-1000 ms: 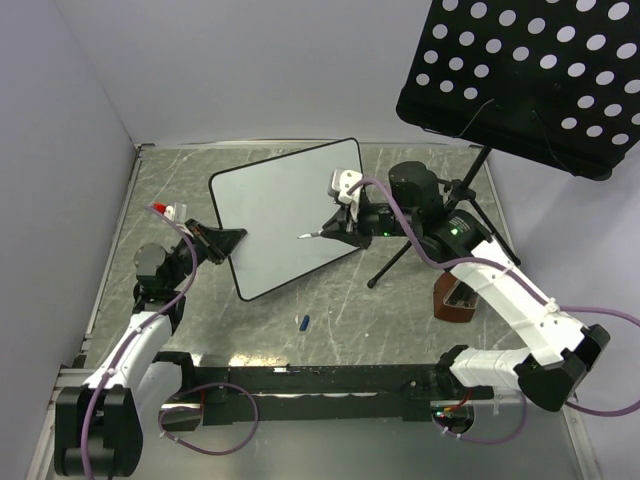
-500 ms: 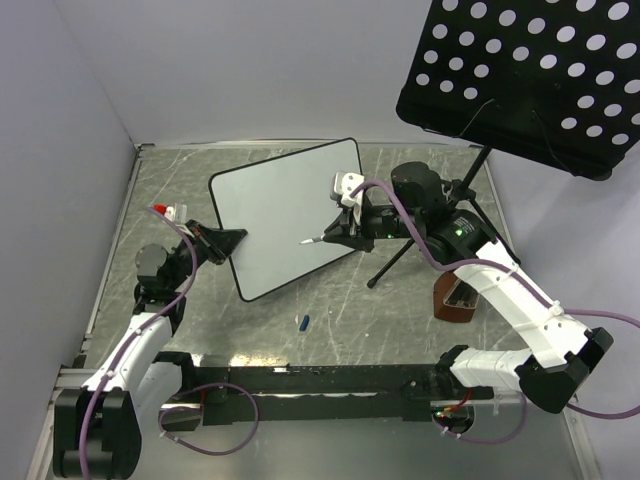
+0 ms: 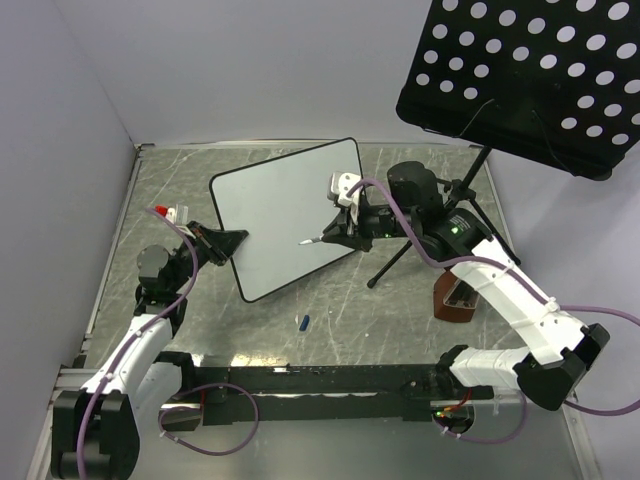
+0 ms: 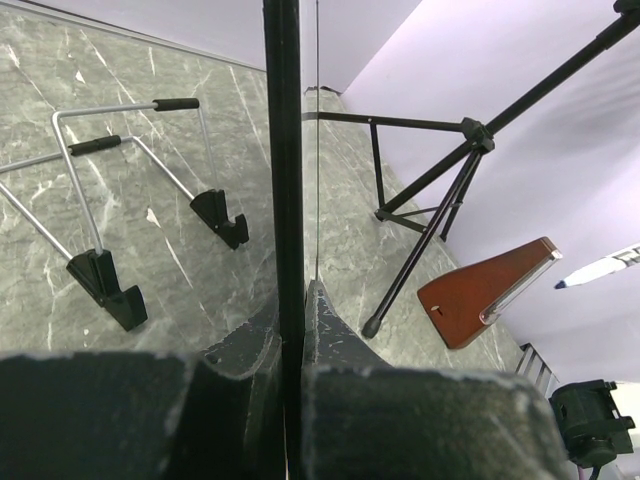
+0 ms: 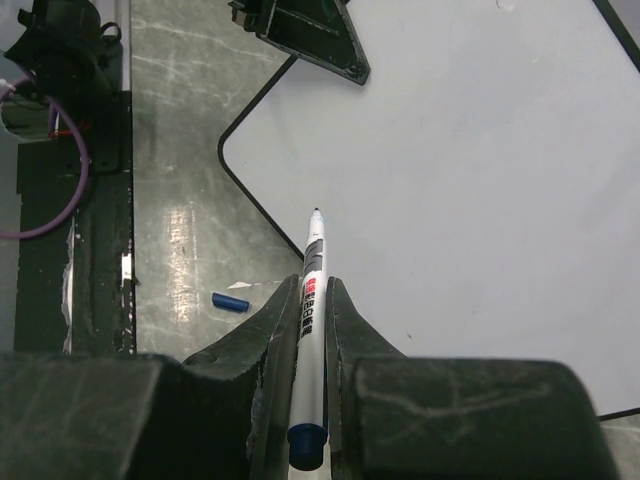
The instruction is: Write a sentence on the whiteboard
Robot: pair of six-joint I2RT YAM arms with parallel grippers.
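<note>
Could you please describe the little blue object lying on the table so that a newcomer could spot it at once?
Find the whiteboard, the tilted white panel mid-table. Just beyond its near corner, toward the arm bases, a blue cap lies alone on the grey marbled table. It is the only small loose piece there, far smaller than the brown wedge on the right.

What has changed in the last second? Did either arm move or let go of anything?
Nothing noticeable. The right gripper still holds the marker, its tip aimed at the blank whiteboard, and the left gripper still clamps the board's edge. No writing has appeared.
</note>
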